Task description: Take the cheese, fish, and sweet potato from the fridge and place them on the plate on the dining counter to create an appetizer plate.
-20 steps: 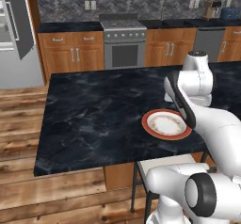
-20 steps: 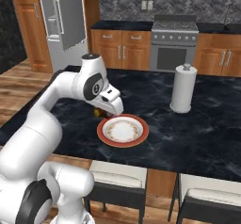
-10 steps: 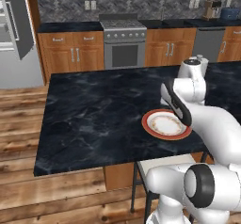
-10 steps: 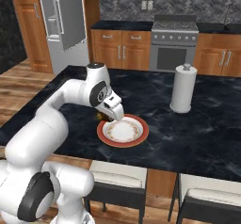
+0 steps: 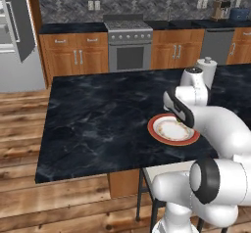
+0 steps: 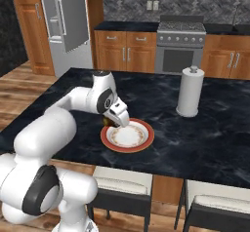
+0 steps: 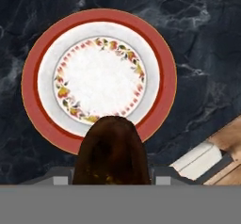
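One dark reddish-brown sweet potato (image 7: 112, 150), oblong with yellowish flecks low down, sits clamped in the hand (image 6: 116, 122), hanging over the far-left rim of the red-rimmed plate (image 7: 160, 49) on the black marbled surface (image 5: 98, 114)

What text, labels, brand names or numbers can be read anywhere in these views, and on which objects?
None: no legible text in any view.
The round white plate with red-brown rim carries only a floral ring.
The dark reddish-brown sweet potato in the gripper is unmarked.
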Motion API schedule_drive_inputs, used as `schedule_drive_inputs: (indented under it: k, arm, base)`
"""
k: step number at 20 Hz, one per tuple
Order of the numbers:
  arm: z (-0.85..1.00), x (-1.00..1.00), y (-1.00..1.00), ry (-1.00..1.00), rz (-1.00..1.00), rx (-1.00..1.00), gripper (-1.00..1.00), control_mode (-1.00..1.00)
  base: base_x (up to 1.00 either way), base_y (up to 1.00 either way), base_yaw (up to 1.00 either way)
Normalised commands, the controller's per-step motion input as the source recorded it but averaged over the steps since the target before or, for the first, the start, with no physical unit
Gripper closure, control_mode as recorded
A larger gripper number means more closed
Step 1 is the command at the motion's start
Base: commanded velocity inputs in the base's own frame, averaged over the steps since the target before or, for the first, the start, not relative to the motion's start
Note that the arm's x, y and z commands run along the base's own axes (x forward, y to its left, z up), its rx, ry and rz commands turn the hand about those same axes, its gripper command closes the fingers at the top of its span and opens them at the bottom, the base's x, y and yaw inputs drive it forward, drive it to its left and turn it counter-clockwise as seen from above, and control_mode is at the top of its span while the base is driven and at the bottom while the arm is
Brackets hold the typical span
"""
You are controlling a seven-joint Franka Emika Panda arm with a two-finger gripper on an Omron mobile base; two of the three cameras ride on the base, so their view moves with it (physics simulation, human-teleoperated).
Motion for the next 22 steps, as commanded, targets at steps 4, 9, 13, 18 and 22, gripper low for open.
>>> schedule_drive_inputs:
  k: [4, 9, 13, 18, 22]
  arm:
    - [-0.22, 0.24, 0.0, -0.08, 0.0, 0.0, 1.0, -1.0]
    - [-0.23, 0.23, 0.0, -0.09, 0.0, 0.0, 1.0, -1.0]
    - [-0.23, 0.25, 0.0, -0.1, 0.0, 0.0, 1.0, -1.0]
    - [-0.21, 0.26, 0.0, -0.08, 0.0, 0.0, 1.0, -1.0]
    - [-0.18, 0.28, 0.0, -0.04, 0.0, 0.0, 1.0, -1.0]
  base:
    - [0.0, 0.0, 0.0]
    - [0.0, 0.0, 0.0]
    - [0.0, 0.0, 0.0]
    - [0.0, 0.0, 0.0]
    - [0.0, 0.0, 0.0]
